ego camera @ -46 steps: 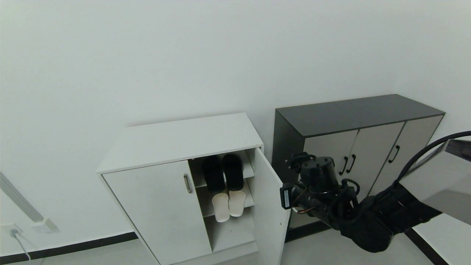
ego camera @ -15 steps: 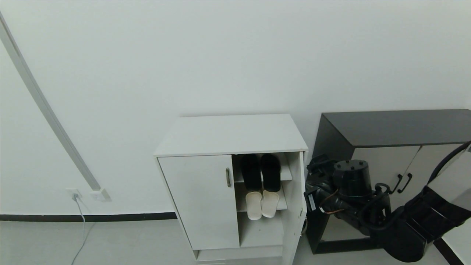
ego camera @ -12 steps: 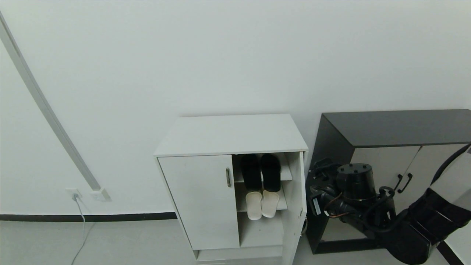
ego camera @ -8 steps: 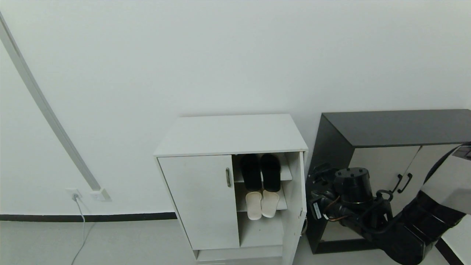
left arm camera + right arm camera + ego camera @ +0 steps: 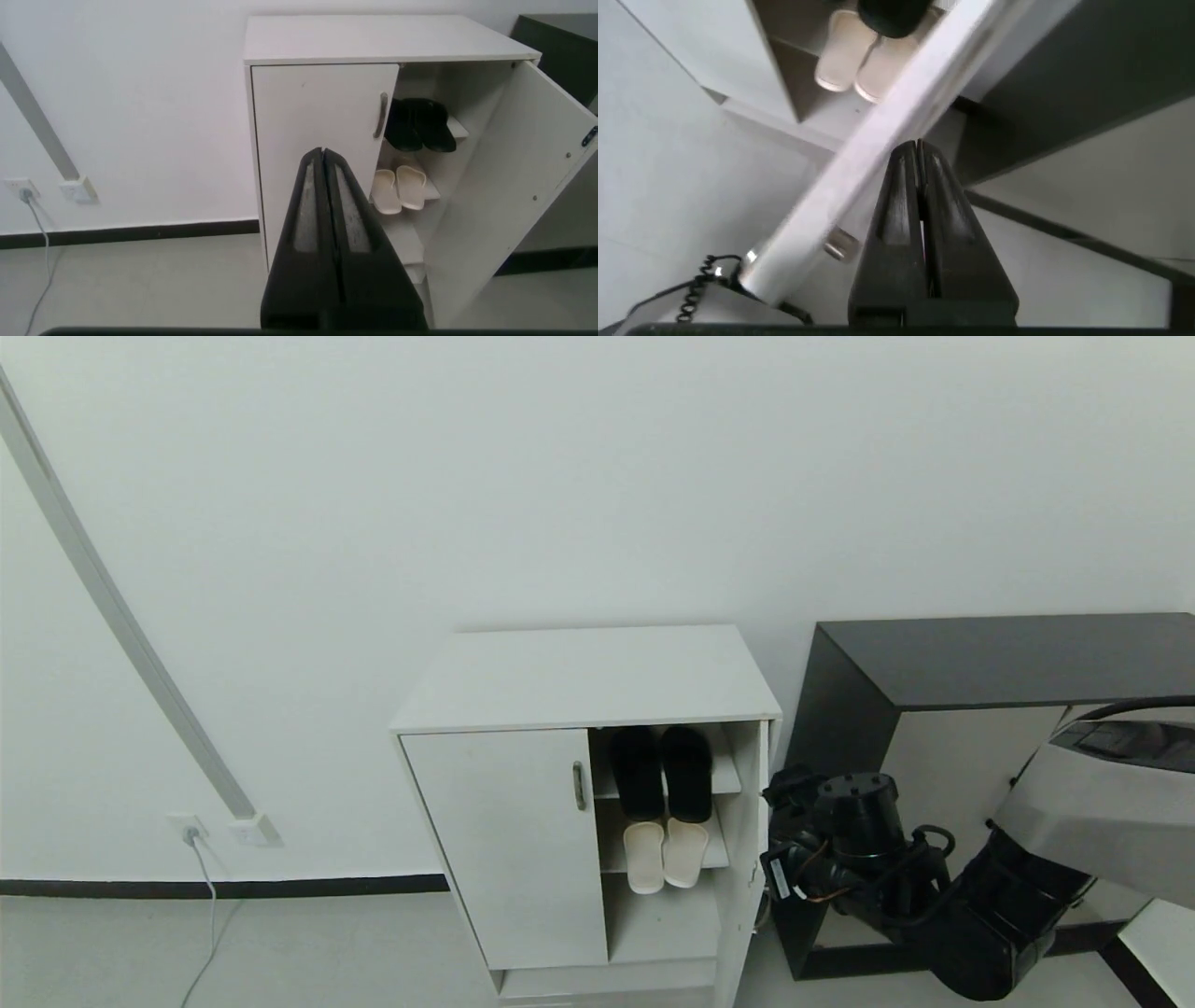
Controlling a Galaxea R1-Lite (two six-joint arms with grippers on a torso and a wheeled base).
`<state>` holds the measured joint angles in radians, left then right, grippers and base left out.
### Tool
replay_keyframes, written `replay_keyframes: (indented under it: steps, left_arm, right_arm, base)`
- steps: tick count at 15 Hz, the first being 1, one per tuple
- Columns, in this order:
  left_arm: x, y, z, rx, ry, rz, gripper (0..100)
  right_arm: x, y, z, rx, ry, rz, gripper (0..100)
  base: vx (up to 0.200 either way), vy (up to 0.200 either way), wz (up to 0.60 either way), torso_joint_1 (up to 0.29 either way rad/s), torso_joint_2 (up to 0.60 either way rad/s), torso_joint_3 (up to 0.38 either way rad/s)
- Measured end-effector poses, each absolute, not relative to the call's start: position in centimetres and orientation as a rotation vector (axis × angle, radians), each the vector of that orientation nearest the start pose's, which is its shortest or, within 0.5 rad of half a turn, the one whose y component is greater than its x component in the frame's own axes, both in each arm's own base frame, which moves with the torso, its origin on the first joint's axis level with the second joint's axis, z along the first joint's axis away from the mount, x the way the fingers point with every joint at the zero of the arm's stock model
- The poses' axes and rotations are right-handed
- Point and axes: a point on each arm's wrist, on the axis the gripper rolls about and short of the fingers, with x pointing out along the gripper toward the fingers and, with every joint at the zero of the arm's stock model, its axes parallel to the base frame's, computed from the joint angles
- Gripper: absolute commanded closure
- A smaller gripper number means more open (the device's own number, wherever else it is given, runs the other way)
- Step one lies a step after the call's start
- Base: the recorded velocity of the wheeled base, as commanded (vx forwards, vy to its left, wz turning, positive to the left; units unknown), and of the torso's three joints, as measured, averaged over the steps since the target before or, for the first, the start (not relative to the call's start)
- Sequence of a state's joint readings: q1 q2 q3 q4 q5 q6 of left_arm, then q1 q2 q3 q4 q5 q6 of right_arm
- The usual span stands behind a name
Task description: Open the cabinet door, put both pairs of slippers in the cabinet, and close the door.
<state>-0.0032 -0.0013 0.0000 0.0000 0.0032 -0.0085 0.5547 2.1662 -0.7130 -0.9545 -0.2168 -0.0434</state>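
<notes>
Now your right gripper [image 5: 918,151], fingers pressed together, has its tips just beside the open cabinet door [image 5: 878,140]; your left gripper [image 5: 322,157], also closed, hangs well apart.

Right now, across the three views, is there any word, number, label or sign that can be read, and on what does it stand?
No text can be read.
A small white label on the right arm: too small to read.
The white cabinet, its open door, the black slippers, the white slippers, the dark cabinet, the wall socket: no print seen.
</notes>
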Motion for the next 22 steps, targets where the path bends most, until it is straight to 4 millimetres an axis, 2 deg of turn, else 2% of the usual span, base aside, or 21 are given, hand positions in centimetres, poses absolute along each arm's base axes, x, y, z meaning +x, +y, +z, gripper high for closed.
replay_keyframes:
  steps: [5, 9, 14, 17, 20, 22]
  left_arm:
    - [-2.3, 0.0, 7.5, -0.008, -0.001, 0.0, 100]
    - [-2.3, 0.0, 7.5, -0.007, -0.001, 0.0, 100]
    - [-2.3, 0.0, 7.5, -0.007, -0.001, 0.0, 100]
    - [-2.3, 0.0, 7.5, -0.007, -0.001, 0.0, 100]
    - [-2.3, 0.0, 7.5, -0.007, -0.001, 0.0, 100]
    - [-2.3, 0.0, 7.5, -0.007, -0.001, -0.001, 100]
  right_arm:
    - [32.1, 20.8, 3.1, -0.153, 0.401, 0.378, 100]
    - [34.5, 22.6, 3.2, -0.086, 0.337, 0.404, 100]
    - [34.6, 23.2, 3.0, -0.032, 0.25, 0.461, 100]
    - [32.7, 22.3, 2.9, -0.002, 0.182, 0.554, 100]
    - [27.9, 19.5, 1.6, -0.011, 0.259, 0.702, 100]
    - [25.2, 17.9, 2.1, -0.012, 0.298, 0.761, 100]
  base:
    - [0.0, 0.0, 0.0, 0.0, 0.0, 0.0]
    - [0.0, 0.0, 0.0, 0.0, 0.0, 0.0]
    - [0.0, 0.0, 0.0, 0.0, 0.0, 0.0]
    - [0.0, 0.0, 0.0, 0.0, 0.0, 0.0]
    - [0.2, 0.0, 0.0, -0.007, 0.0, 0.007]
    - [0.2, 0.0, 0.0, 0.0, 0.0, 0.009]
